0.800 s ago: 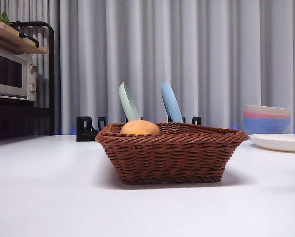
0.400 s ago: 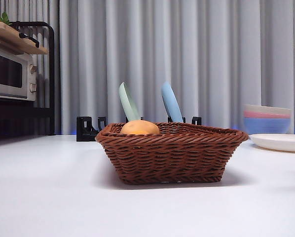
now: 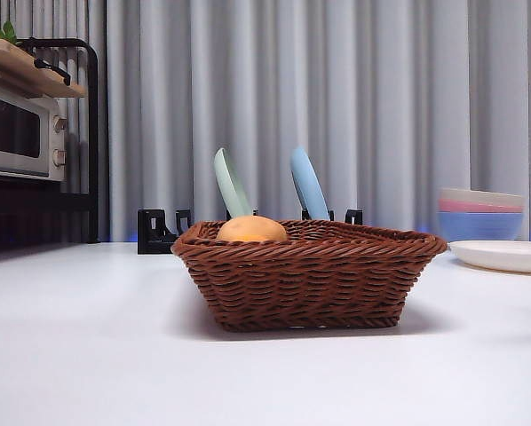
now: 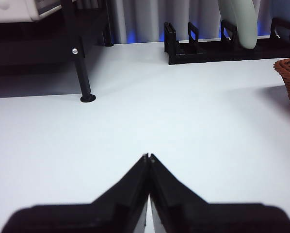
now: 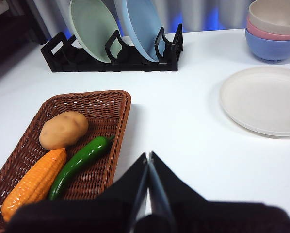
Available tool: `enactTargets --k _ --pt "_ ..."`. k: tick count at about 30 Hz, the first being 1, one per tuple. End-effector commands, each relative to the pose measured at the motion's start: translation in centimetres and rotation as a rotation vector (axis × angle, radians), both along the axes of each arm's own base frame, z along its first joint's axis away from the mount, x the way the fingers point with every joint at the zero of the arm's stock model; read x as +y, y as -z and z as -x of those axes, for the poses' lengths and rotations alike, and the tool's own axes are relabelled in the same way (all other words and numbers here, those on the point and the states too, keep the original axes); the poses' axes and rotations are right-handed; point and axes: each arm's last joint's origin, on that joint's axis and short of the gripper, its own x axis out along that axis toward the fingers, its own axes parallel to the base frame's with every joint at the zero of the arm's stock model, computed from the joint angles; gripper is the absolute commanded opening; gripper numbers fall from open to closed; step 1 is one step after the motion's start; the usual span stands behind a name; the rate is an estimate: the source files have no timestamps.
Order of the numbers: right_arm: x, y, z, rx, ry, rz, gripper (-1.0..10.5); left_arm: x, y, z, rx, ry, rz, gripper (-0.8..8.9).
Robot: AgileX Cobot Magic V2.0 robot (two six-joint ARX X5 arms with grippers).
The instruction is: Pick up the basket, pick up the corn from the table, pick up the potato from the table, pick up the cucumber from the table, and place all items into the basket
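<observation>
Wicker basket (image 5: 117,112) holds corn (image 5: 34,183) and cucumber (image 5: 79,164) lengthwise (roughly parallel).

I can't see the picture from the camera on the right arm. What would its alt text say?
A brown wicker basket on a white table holds a potato, a corn cob and a long green cucumber side by side. The right hand, shut and empty, hangs beside it. Behind are a plate rack, a white plate and stacked bowls.
</observation>
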Motion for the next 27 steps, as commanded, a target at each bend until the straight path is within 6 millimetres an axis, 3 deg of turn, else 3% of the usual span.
enactTargets --k 1,17,23,27 --pt "0.0 0.1 0.0 0.0 0.005 -0.007 0.0 0.0 0.4 0.0 0.012 -0.004 0.006 -0.03" --pt "-0.1 0.0 0.2 -0.009 0.003 0.008 0.0 0.0 0.4 0.0 0.012 -0.004 0.006 -0.03" --pt "-1.0 -0.2 1.7 -0.178 -0.01 0.132 0.0 0.0 0.4 0.0 0.012 -0.004 0.006 -0.03" --pt "-1.7 1.6 2.1 -0.342 0.004 0.162 0.0 0.0 0.4 0.0 0.012 -0.004 0.006 -0.03"
